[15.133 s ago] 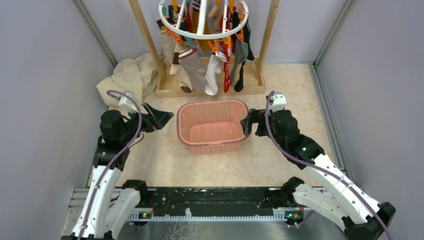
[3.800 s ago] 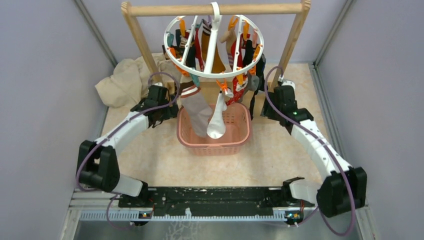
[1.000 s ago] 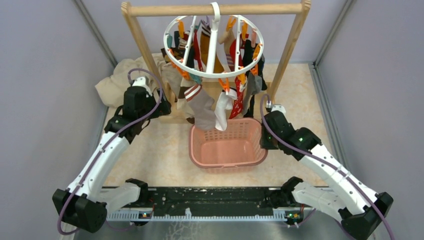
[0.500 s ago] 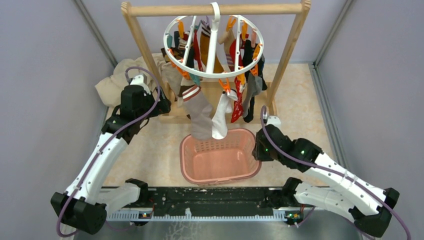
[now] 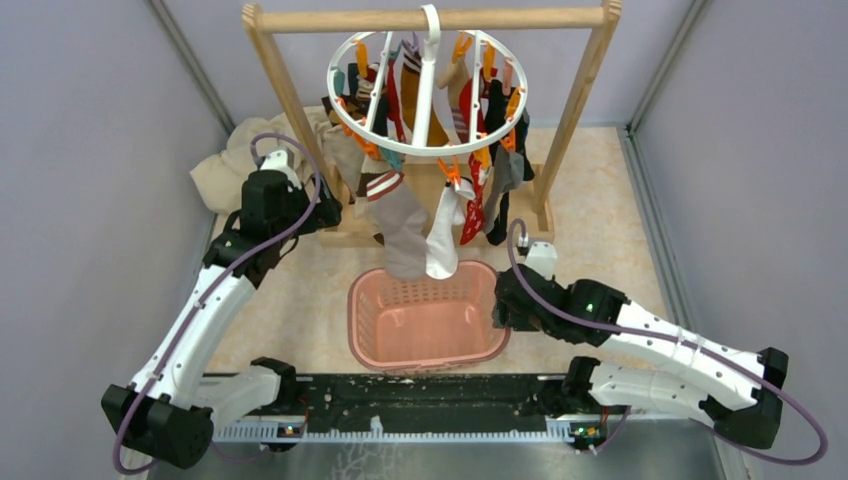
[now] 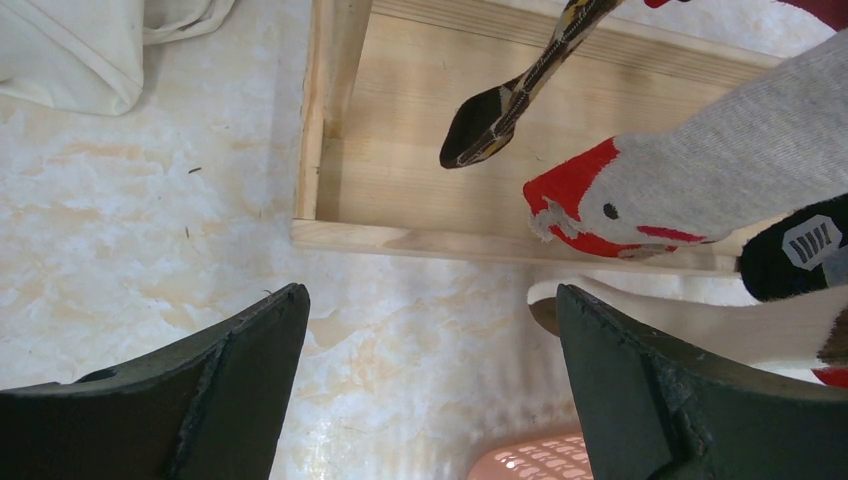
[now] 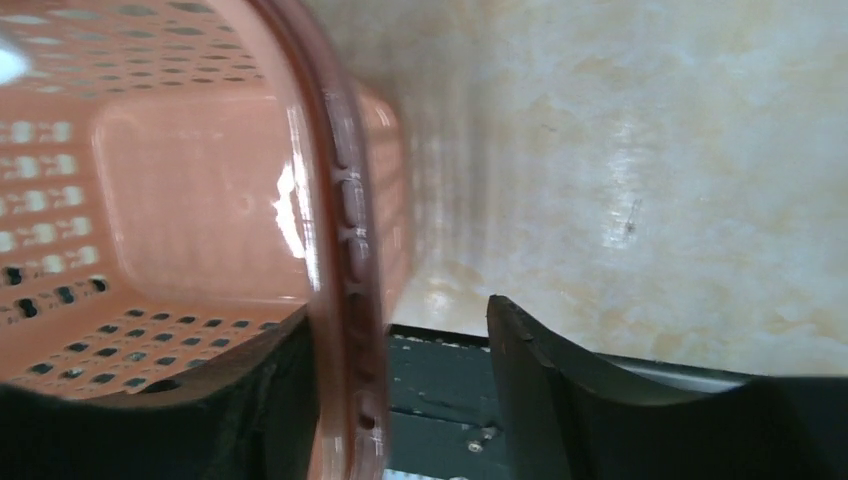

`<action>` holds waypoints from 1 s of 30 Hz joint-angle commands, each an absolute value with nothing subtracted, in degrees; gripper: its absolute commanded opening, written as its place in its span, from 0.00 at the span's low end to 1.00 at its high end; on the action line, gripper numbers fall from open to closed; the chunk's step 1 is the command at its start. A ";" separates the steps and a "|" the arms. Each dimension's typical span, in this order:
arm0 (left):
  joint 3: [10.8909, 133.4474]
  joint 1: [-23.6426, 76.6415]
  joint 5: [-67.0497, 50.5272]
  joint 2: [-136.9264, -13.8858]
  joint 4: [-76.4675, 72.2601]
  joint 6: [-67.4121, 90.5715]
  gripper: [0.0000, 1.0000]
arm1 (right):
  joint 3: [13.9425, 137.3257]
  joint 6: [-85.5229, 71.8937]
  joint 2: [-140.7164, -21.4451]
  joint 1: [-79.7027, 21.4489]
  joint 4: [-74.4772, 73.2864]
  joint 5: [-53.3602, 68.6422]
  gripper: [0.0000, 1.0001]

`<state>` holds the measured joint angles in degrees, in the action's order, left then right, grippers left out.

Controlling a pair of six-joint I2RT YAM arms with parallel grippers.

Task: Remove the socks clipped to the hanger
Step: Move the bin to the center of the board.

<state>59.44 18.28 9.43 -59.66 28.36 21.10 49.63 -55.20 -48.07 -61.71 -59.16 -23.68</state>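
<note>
The white ring hanger [image 5: 345,118] hangs by its hook from the wooden rail, with several socks [image 5: 400,225] clipped round it. A white sock [image 5: 440,245] and a grey one dangle over the pink basket [image 5: 425,355]. My left gripper [image 5: 325,212] is open by the frame's left post. In the left wrist view the left gripper [image 6: 430,300] holds nothing, and a grey and red sock [image 6: 700,180] and a checked sock [image 6: 510,100] hang ahead of it. My right gripper [image 7: 395,320] is open astride the basket rim [image 7: 345,200]: one finger touches it, the other stands clear.
The wooden rail frame [image 5: 430,18] has a flat base [image 6: 420,130] on the marbled floor. A beige cloth [image 5: 235,165] lies heaped at the back left. Grey walls close in both sides. A black strip [image 5: 420,395] runs along the near edge.
The right arm has dragged the basket nearer, under the dangling socks, and its jaws are now opening at the rim. The left arm has moved a little.
</note>
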 commanded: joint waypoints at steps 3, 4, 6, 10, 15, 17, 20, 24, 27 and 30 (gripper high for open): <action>61.30 18.24 9.84 -58.86 27.73 20.13 0.99 | 58.52 -55.44 -48.39 -62.23 -69.30 -33.27 0.85; 61.46 18.25 9.77 -58.92 27.81 20.13 0.99 | 60.26 -54.52 -48.64 -62.23 -69.66 -34.21 0.86; 61.96 18.26 9.66 -58.79 28.26 20.06 0.99 | 62.29 -51.24 -48.95 -62.23 -68.71 -35.30 0.85; 63.30 18.23 8.55 -57.11 28.79 20.41 0.99 | 65.61 -39.81 -51.16 -62.28 -60.66 -34.03 0.69; 65.34 18.27 4.50 -53.17 29.15 20.91 0.99 | 66.92 -32.42 -56.12 -62.81 -48.56 -29.63 0.49; 66.36 18.27 3.26 -52.54 30.53 20.96 0.99 | 66.97 -30.11 -56.86 -62.90 -43.58 -29.00 0.48; 66.96 18.28 1.94 -51.91 32.04 21.16 0.99 | 66.99 -26.99 -57.98 -62.87 -35.52 -27.28 0.46; 66.51 18.24 0.82 -51.09 32.23 21.91 0.99 | 65.83 -22.71 -61.64 -62.93 -25.04 -26.08 0.43; 65.99 18.26 0.65 -50.84 32.06 22.18 0.99 | 65.95 -20.17 -65.77 -62.87 -18.89 -26.92 0.42; 65.59 18.28 0.49 -50.72 32.06 22.48 0.99 | 66.60 -17.77 -70.18 -62.72 -13.73 -31.10 0.37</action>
